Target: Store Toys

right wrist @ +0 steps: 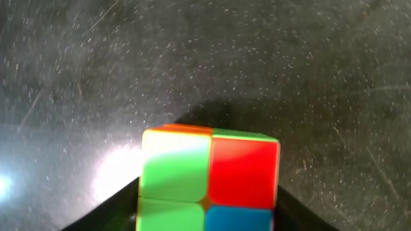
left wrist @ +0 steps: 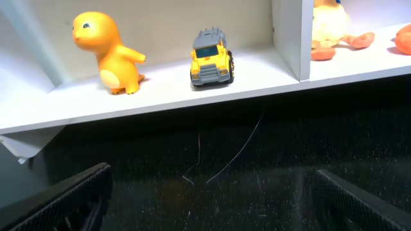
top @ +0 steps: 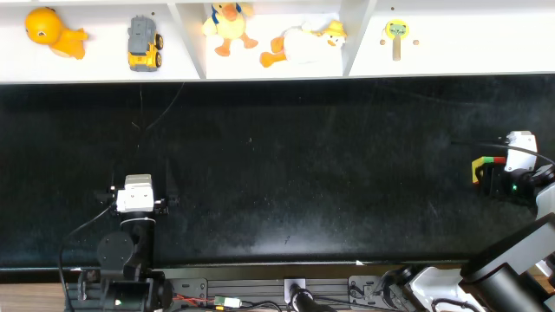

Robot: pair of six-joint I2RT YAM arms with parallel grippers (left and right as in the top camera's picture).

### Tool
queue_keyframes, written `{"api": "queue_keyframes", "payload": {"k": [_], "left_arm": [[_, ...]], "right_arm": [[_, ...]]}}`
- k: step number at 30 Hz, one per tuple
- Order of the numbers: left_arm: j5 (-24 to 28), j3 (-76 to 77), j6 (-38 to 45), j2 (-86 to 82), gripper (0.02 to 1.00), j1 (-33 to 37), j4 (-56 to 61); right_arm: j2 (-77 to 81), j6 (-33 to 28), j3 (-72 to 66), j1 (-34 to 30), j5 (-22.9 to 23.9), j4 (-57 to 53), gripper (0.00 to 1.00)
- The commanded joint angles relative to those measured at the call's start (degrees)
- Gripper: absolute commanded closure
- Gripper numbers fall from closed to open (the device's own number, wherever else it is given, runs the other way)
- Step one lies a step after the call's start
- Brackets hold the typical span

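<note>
One coloured cube (right wrist: 209, 176) is gripped between the fingers of the right pincer (top: 488, 176), over the dark worktop (top: 303, 173). The left pincer (left wrist: 209, 208) is spread wide open, well apart from the cube.

glossy plastic cube (right wrist: 209, 176); scuffed matt black tabletop (right wrist: 192, 58).

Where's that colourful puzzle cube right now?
The puzzle cube sits between the fingers of the right gripper, at the far right of the black table, well away from the white shelf of toys.
</note>
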Motion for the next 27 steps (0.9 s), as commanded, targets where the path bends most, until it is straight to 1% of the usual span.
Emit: {"api": "queue_keyframes", "payload": {"k": [1,3,8,12,19,23,27], "left_arm": [[-0.48,-0.04,1.05,-0.59,0.020,-0.11,-0.11],[-0.48,-0.04,1.05,-0.59,0.020,-0.11,-0.11],[-0.46,-0.04,1.05,-0.59,0.020,-0.11,-0.11],[-0.46,-0.04,1.05,-0.59,0.020,-0.11,-0.11],[-0.48,-0.04,1.05,-0.59,0.020,-0.11,-0.11],[-0.46,-0.04,1.05,-0.59,0.023,-0.11,-0.11],[-0.46,-0.04,1.05,-0.59,0.020,-0.11,-0.11]], "right_arm": [[0.22,0.68,-0.15,0.26,-0.85,0.07,0.518],[0.20,0.83,-0.15,0.35,-0.85,0.11,0.573],[-0.17,1.38,-0.15,1.79,-0.72,0.22,0.590],[-2.25,5.92,-0.15,3.78,0.28,1.84,0.625],[-8.17,9.75,-0.15,7.58,0.81,3.72,0.627],[-10.69,12.24,-0.13,10.27,2.95,5.53,0.632],[-11.37,14.12,0.37,13.00,6.34,7.58,0.636]]}}
